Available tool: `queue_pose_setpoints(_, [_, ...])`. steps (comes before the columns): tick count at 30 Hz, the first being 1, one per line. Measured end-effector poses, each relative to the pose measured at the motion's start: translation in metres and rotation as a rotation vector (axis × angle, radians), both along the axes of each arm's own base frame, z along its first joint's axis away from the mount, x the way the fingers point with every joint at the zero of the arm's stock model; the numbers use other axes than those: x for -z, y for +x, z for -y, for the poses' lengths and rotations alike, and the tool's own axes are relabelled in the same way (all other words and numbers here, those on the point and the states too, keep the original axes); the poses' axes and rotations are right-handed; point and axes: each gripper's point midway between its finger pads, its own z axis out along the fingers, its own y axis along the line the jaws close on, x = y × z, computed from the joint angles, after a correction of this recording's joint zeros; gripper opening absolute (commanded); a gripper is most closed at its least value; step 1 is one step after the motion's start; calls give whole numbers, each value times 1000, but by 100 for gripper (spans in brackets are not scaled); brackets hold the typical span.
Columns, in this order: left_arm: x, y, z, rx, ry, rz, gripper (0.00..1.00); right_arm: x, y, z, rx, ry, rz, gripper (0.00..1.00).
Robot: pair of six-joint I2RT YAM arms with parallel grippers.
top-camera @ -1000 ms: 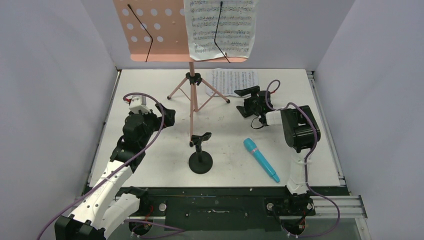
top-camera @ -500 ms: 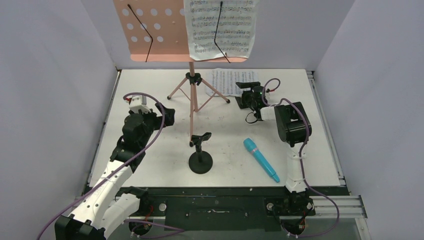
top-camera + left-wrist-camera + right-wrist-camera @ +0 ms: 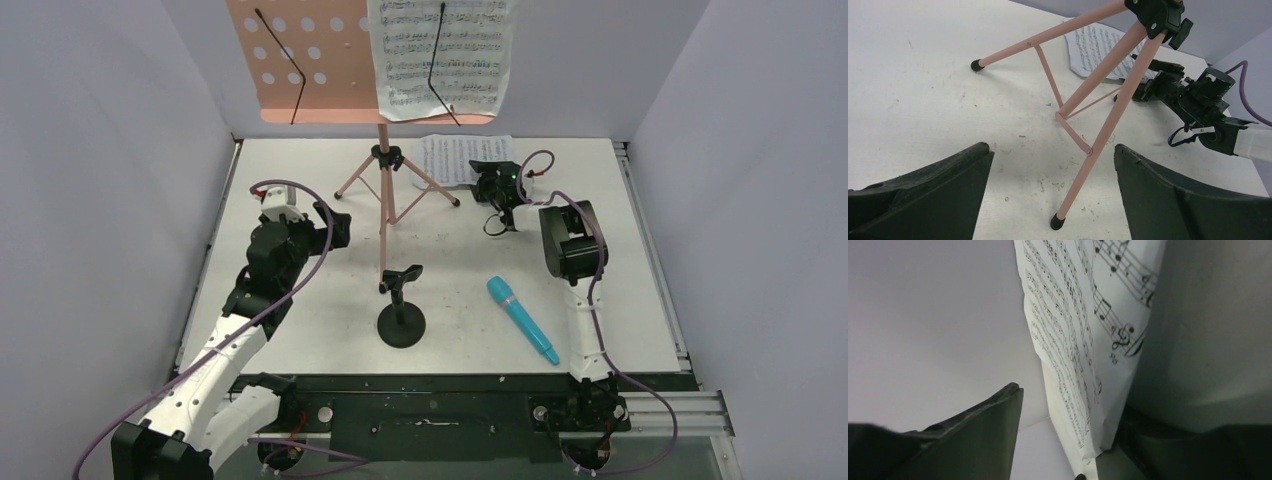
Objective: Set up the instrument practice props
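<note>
Right claw (image 3: 492, 168) has advanced onto the flat sheet-music page (image 3: 445, 158), jaws narrowing.

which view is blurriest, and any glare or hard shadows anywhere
Right wrist view: softest; the sheet-music page sits so close that the finger beside it is a grey blur. Left wrist view: pink music stand sharp, own fingers dark. Top external view: even light, faint shadows, no glare.
</note>
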Motion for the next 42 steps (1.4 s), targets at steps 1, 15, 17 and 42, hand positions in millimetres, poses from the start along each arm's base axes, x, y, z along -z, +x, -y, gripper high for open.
queue_pose_setpoints(1, [-1, 0, 0, 0, 0, 4, 91, 4, 2, 0, 3, 3, -3, 41])
queue_pose_setpoints(15, [-10, 5, 1, 2, 6, 33, 90, 20, 10, 1, -17, -12, -19, 5])
queue_pose_setpoints(17, [-11, 5, 1, 1, 5, 38, 90, 21, 4, 7, -20, -19, -32, 5])
queue_pose_setpoints(42, [-41, 8, 7, 27, -48, 141, 91, -134, -72, 122, -147, -396, 72, 5])
